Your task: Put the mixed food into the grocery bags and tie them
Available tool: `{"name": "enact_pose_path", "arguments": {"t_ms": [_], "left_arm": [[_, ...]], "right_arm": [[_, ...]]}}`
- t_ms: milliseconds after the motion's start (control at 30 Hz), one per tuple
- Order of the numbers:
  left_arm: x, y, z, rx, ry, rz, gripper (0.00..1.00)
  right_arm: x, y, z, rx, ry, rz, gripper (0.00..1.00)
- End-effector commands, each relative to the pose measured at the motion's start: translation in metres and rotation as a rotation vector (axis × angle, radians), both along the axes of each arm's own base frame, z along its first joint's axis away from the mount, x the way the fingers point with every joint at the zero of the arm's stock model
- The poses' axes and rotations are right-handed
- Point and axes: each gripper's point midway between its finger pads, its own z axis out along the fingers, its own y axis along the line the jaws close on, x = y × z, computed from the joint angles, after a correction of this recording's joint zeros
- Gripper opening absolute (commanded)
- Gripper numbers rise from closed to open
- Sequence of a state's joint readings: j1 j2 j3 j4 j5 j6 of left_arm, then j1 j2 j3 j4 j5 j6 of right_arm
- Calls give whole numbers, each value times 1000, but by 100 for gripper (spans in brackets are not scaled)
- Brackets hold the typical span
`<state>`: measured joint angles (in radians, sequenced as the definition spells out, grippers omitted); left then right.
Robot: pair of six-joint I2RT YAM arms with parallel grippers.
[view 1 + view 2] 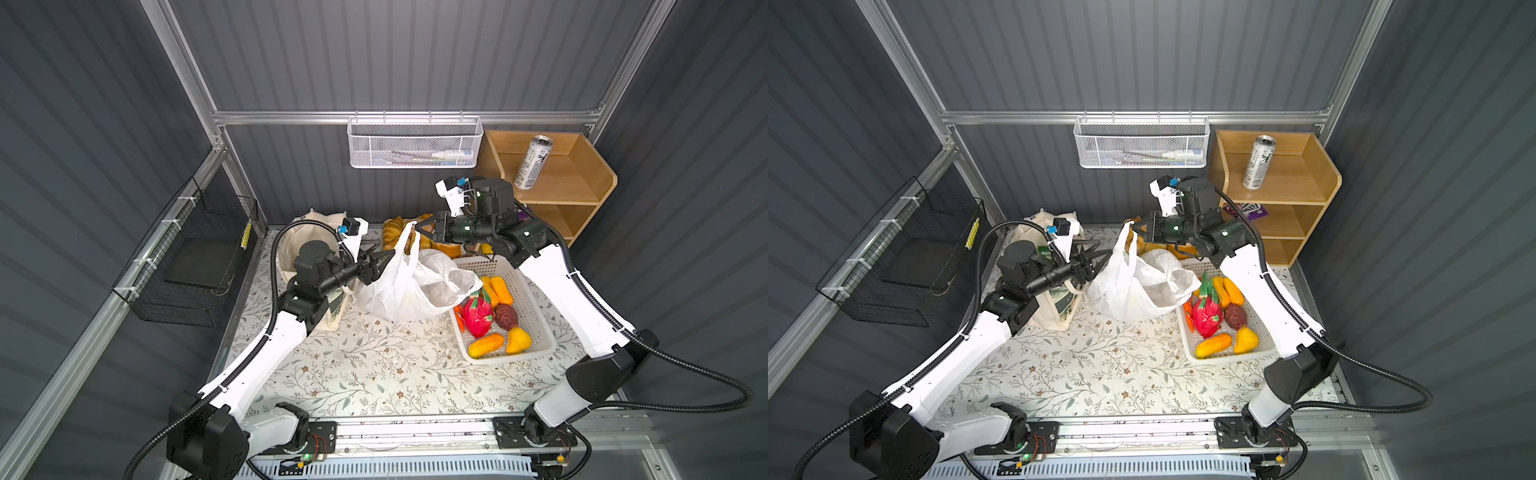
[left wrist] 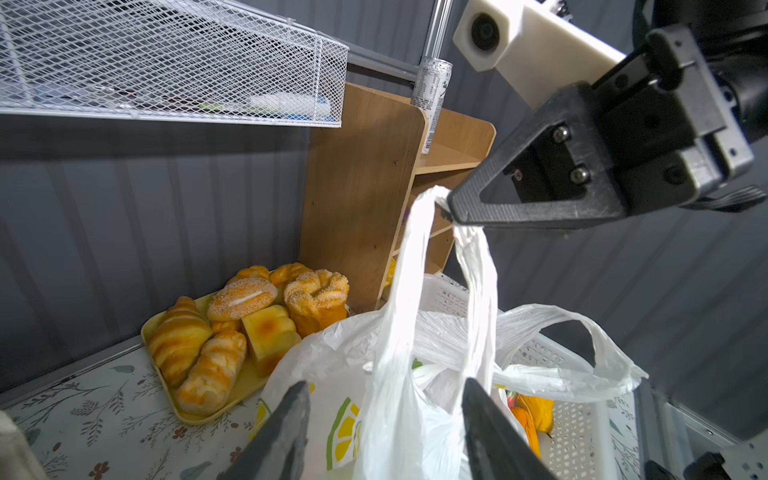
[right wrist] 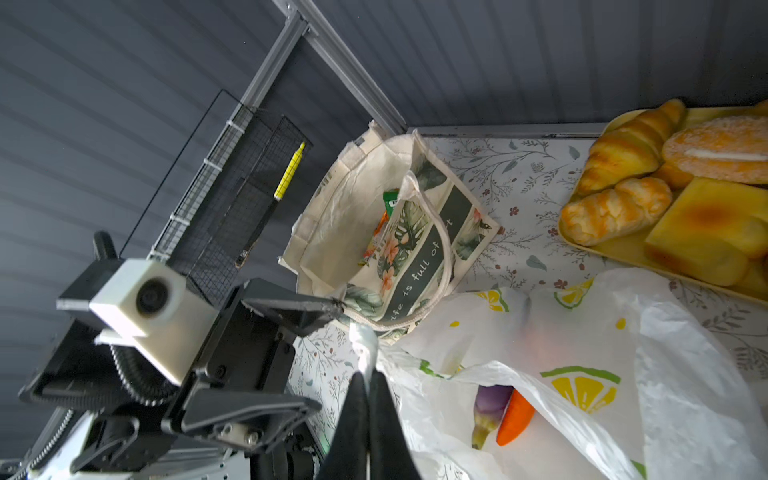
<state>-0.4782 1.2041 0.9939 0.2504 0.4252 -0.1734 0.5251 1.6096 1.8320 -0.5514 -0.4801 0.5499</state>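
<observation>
Biggest first: table (image 1: pixel 374 374), floral cloth, action from centre toward 12 o'clock. At 1 o'clock, shelf (image 1: pixel 557 189), off the cloth edge. At 3 o'clock, basket (image 1: pixel 509 359) of toy fruit, not task stock, leave alone. At 10 o'clock, tote (image 3: pixel 332 216), standing with mouth gaping for drop-in from above; half masked by the left arm in both top views. Dead centre, plastic bag (image 1: pixel 399 291), between tote and basket, one side lapping over the basket rim. One handle loop (image 2: pixel 415 249) hauled up taut toward 12 o'clock, reads as pre-tension for the knot; other loop (image 2: pixel 611 361) slack toward 3 o'clock.

Then right gripper (image 2: pixel 451 210): clenched on the top of the taut loop, carrying it. Then left gripper (image 2: pixel 387 382): released, fingers spread either side of the same loop lower down, no contact visible, probably lining up a second pinch.

Next, can (image 1: pixel 532 162): upright on the shelf's top tier, well apart from both bags, so not packed yet. Then eggplant (image 3: pixel 490 405): inside the plastic bag beside an orange piece, visible through the mouth. Smallest, green and orange packets (image 3: pixel 388 208): inside the tote.

Judgement: tying premature with the can out. Risk: thin film tearing at the pinch.
</observation>
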Motion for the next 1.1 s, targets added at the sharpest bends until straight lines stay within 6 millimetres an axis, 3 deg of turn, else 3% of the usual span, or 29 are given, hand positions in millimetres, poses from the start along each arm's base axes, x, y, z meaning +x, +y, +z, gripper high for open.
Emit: {"name": "enact_pose_path", "arguments": {"t_ms": [0,167,267,533,733,1067], "left_arm": [[0,-9,-3,4,-26,59,59],[-4,-32,-3,11,-39,9,61],[0,-35,-1,-5,-45,21,67],[15,-40,5,5,-84,134,69],[18,-53,-4,60,-101,170,76],[37,-44,-33,85,-82,290,70]], "right_arm": [[10,-1,14,61,-10,-92,0],[9,0,16,56,-18,-99,0],[8,0,16,52,-17,-101,0],[4,1,14,49,-22,-92,0],[2,4,14,50,-24,-81,0],[-1,2,20,55,-42,-81,0]]}}
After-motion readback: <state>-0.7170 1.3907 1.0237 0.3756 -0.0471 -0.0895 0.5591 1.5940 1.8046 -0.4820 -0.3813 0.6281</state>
